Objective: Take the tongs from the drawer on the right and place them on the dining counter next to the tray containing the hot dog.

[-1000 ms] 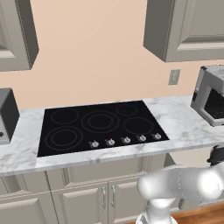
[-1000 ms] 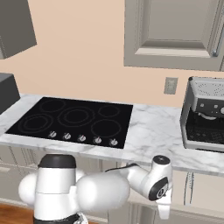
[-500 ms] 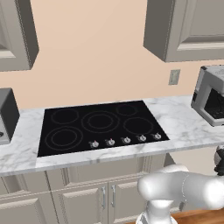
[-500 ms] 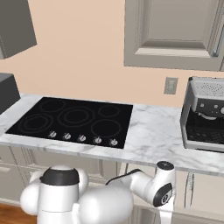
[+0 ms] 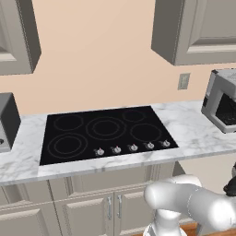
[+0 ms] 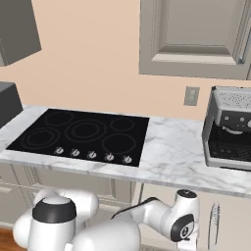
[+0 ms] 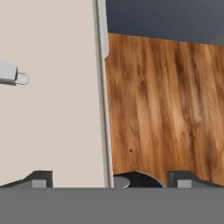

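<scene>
The claw (image 7: 111,180) is hanging wide open, gripping nothing, straddling the side wall of the drawer (image 7: 52,122). What are probably the tongs (image 7: 9,74) are lying inside, well off to one side, so lowering now is risking hitting that wall and missing them.

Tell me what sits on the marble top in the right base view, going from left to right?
Dark box at the left edge → black cooktop → bare marble counter → silver coffee machine.

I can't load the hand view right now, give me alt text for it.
The open gripper points at the plain beige inside of an open drawer whose edge runs top to bottom, with wood floor past it. A metal handle end shows at left.
</scene>
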Available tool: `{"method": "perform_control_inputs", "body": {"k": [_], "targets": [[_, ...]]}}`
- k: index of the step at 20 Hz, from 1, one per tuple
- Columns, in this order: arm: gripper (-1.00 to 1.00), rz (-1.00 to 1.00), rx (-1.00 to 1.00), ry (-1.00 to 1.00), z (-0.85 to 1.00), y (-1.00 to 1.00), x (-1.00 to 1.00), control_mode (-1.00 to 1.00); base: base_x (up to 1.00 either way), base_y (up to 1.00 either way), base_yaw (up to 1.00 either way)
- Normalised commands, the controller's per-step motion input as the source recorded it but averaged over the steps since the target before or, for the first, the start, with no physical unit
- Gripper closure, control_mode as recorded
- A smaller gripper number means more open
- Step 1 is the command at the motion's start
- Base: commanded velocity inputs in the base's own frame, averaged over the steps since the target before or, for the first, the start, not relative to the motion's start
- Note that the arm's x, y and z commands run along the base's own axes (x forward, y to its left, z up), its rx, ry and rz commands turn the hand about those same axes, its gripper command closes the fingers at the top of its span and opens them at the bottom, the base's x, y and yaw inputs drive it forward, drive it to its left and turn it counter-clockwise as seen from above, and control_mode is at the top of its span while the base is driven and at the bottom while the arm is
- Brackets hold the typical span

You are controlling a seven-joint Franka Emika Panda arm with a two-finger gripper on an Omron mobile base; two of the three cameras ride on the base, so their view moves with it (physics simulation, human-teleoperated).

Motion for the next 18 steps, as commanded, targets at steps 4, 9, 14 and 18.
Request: {"method": "perform_control_inputs", "body": {"k": [4,9,14,18], "targets": [[-1.00,0.00,0.00,0.09,0.28,-0.07,-0.04,-1.00,0.00,0.00,0.00],[-1.00,0.00,0.02,0.08,0.77,-0.01,0.00,-1.00,0.00,0.00,0.00],[-1.00,0.12,0.05,0.09,0.39,0.00,0.19,-1.00,0.00,0.00,0.00],[-1.00,0.25,0.09,0.20,0.02,0.00,0.19,-1.00,0.00,0.00,0.00]]}}
